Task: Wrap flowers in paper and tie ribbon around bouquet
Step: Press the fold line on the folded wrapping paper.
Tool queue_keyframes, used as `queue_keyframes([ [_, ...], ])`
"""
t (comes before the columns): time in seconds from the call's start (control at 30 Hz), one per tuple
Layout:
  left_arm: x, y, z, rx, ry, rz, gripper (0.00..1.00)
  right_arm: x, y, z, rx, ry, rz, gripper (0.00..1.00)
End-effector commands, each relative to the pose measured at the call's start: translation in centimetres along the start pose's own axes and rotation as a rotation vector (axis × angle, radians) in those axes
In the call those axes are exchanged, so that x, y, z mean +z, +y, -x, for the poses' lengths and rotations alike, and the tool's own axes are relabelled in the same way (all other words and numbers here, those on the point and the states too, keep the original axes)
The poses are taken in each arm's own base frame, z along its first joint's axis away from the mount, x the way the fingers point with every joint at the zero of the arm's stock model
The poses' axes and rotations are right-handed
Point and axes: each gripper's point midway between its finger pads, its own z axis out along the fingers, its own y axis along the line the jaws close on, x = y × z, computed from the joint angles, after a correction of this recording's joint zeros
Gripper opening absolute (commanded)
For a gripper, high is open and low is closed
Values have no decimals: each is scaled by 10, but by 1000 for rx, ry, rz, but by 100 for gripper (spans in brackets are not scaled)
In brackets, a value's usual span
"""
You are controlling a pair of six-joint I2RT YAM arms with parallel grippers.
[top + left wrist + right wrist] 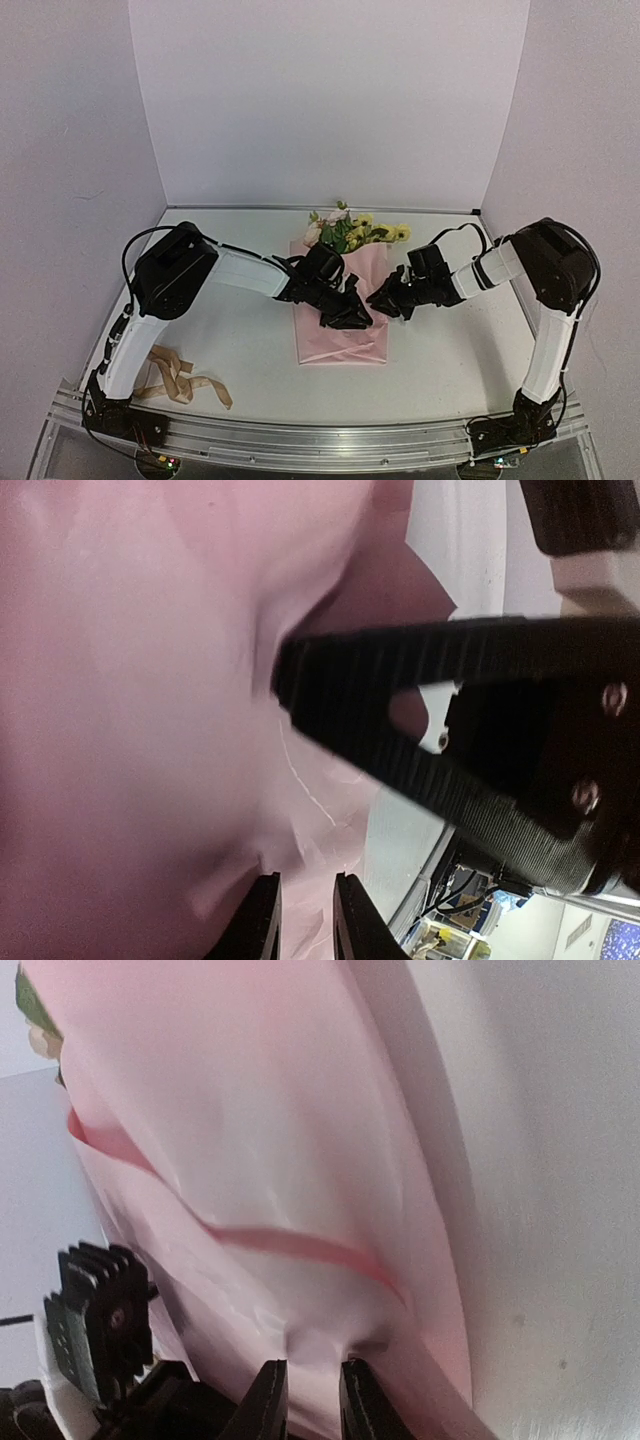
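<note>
The pink paper (340, 335) lies mid-table, folded over the stems into a bouquet. The flowers (350, 232), yellow and pinkish-white with green leaves, stick out at its far end. My left gripper (352, 312) sits on the paper's middle, and in the left wrist view its jaws (307, 878) are shut on a puckered fold of the paper (150, 700). My right gripper (387, 298) meets it from the right, pinching a pleat of the paper (300, 1160) between its fingertips (311, 1364). The tan ribbon (180, 380) lies loosely curled at the near left, away from both grippers.
White walls close in the table at the back and on both sides. A metal rail (320, 440) runs along the near edge. The two grippers are almost touching over the paper; the right gripper's ribbed fingers (450, 710) fill the left wrist view.
</note>
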Motion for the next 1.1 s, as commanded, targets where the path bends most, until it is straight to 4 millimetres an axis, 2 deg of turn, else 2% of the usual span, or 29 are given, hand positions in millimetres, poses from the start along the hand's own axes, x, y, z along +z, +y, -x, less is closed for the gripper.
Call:
queue_keyframes([
  [0.0,14,62,-22,-92,61,176,20,3,-21,43,83,-65,-33,21],
  [0.13,14,64,-23,-94,63,180,20,1,-23,73,122,-91,-27,21],
  [0.3,12,63,-24,-91,64,178,20,7,-4,99,152,-94,3,21],
  [0.4,12,62,-25,-90,65,175,20,11,-5,114,190,-106,-8,20],
  [0.53,12,61,-25,-86,67,174,20,11,-2,140,247,-132,8,21],
  [0.63,11,59,-25,-82,65,172,20,12,9,164,272,-153,31,21],
  [0.8,8,53,-22,-71,54,170,20,12,15,199,318,-187,54,20],
  [0.9,6,50,-20,-63,47,167,20,3,23,215,321,-205,72,21],
  [0.97,4,44,-18,-52,40,159,20,-11,38,222,290,-220,93,21],
  [1.07,-1,27,-10,-14,14,132,22,-44,64,221,195,-238,48,22],
])
